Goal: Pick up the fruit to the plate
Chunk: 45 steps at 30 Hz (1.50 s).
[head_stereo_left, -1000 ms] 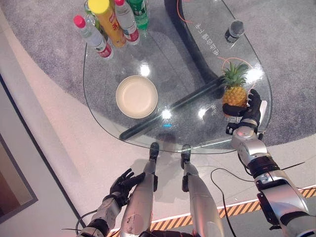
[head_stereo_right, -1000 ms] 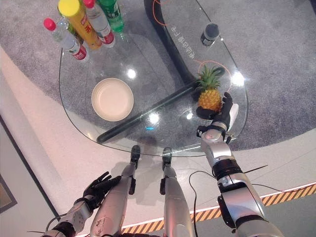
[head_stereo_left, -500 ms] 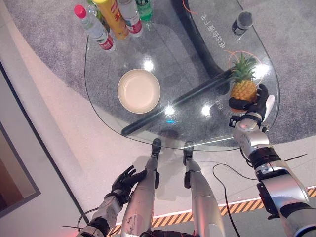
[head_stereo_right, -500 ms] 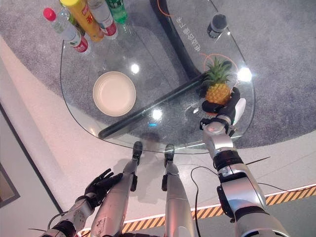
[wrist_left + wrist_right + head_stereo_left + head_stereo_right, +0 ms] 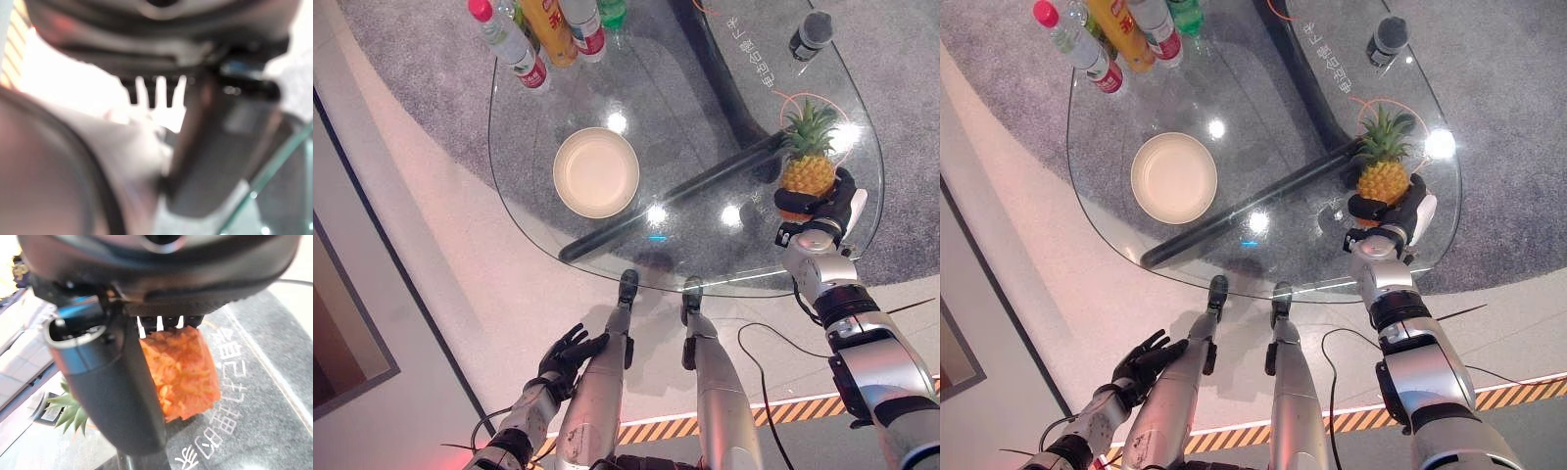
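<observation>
My right hand (image 5: pixel 822 211) is open round the pineapple (image 5: pixel 806 172); it has yet to grip it and carry it left to the plate (image 5: pixel 596 172).

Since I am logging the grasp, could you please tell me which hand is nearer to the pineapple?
The right hand: it is open round the pineapple at its base. The left hand hangs beside the table's near edge, far off.

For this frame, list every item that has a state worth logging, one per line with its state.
pineapple: upright near the table's right edge, not yet gripped, not on the plate.
right hand: open round the pineapple's lower body.
left hand: beside the table, fingers spread, holding nothing.
plate: empty, flat on the glass table.
bottles: standing upright at the far left corner, capped.
dark jar: upright at the far right.
</observation>
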### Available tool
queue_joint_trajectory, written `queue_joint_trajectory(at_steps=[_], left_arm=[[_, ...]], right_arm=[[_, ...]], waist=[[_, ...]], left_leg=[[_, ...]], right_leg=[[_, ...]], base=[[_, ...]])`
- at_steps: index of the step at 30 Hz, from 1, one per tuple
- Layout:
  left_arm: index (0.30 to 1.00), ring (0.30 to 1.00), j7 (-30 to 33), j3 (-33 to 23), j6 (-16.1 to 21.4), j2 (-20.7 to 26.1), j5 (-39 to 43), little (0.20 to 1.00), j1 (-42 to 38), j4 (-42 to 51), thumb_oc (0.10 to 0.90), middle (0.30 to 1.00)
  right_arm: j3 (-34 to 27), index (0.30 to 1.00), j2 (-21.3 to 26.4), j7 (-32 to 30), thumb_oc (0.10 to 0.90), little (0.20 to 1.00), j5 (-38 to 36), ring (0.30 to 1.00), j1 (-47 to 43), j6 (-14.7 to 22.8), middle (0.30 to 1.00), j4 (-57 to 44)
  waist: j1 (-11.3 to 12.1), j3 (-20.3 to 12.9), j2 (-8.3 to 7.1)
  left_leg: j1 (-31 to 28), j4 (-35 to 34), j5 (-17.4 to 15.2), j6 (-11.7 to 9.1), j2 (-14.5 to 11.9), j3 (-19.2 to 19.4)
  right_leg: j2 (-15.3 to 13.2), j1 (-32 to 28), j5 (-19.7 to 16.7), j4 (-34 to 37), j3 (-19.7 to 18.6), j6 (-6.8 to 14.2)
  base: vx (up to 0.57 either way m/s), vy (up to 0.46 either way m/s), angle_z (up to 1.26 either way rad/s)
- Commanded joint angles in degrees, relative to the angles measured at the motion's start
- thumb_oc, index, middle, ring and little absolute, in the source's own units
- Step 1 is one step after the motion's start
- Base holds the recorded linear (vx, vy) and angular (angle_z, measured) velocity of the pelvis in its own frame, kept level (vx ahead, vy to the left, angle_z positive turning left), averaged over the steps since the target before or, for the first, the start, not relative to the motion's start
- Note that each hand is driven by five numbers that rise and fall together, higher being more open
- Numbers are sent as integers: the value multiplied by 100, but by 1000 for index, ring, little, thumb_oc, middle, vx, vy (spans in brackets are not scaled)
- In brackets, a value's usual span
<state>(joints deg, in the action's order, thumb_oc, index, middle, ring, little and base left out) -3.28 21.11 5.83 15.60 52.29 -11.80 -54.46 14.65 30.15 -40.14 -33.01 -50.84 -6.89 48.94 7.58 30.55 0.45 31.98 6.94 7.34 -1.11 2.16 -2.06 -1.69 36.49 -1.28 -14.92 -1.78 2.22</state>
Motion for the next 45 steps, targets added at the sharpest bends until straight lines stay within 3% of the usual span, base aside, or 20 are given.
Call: queue_joint_trajectory(at_steps=[1, 2, 3, 13, 18, 28, 36, 45], left_arm=[[900, 900, 48, 188, -26, -74, 91, 900, 319, -66, 800, 900], [900, 900, 48, 181, -36, -68, 86, 900, 324, -42, 800, 900], [900, 900, 32, 180, -19, -61, 74, 900, 348, -29, 800, 900], [900, 900, 16, 208, 50, -7, 132, 900, 393, 155, 800, 900], [900, 900, 53, 155, 237, -7, 218, 900, 383, 235, 800, 900], [900, 900, 508, -414, 983, 60, 815, 900, 455, 767, 800, 900], [900, 900, 896, -1066, 1703, 158, 1146, 900, 542, 1374, 800, 900], [900, 900, 1143, -1643, 2204, 230, 1197, 900, 655, 2187, 800, 900]], right_arm=[[284, 698, 160, 472, 564, 664, -222, 698, -283, -70, 698, -199], [291, 476, 158, 592, 306, 406, -180, 476, -285, -143, 476, -195], [327, 300, 189, 713, 100, 200, -102, 300, -300, -247, 300, -195], [462, 300, 347, 1125, 100, 200, 68, 300, -316, -422, 300, -286], [460, 300, 367, 1265, 100, 200, 204, 300, -273, -307, 300, -287], [280, 300, 379, 1167, 100, 200, 403, 300, 228, -5, 300, -1108], [-96, 300, 167, 917, 100, 200, 668, 300, 1044, 174, 300, -2565], [-453, 300, -140, 864, 100, 200, 722, 300, 1672, 431, 300, -3725]], waist=[[69, -75, 73], [76, -75, 75], [82, -75, 74], [84, -75, 107], [72, -75, 129], [15, -75, 125], [-80, -75, 99], [-125, -75, 88]], left_leg=[[274, 732, -703, 181, 501, -260], [288, 735, -695, 177, 504, -267], [300, 734, -686, 174, 503, -274], [324, 725, -652, 158, 499, -300], [250, 709, -653, 154, 494, -281], [-104, 587, -663, 152, 470, -247], [-449, 448, -648, 152, 428, -274], [-819, 347, -687, 159, 404, -311]], right_leg=[[-97, -100, -228, 250, 695, 133], [-93, -85, -227, 240, 705, 130], [-88, -66, -223, 225, 715, 126], [-84, -6, -200, 168, 738, 120], [-82, -68, -187, 176, 721, 113], [-74, -395, -157, 261, 666, 115], [-68, -748, -91, 325, 622, 130], [-49, -1149, 12, 396, 618, 113]], base=[[0, 0, 0], [0, 0, 0], [0, 0, 0], [0, 0, 0], [0, 0, 0], [0, 0, 0], [0, 0, 0], [4, -27, 1]])
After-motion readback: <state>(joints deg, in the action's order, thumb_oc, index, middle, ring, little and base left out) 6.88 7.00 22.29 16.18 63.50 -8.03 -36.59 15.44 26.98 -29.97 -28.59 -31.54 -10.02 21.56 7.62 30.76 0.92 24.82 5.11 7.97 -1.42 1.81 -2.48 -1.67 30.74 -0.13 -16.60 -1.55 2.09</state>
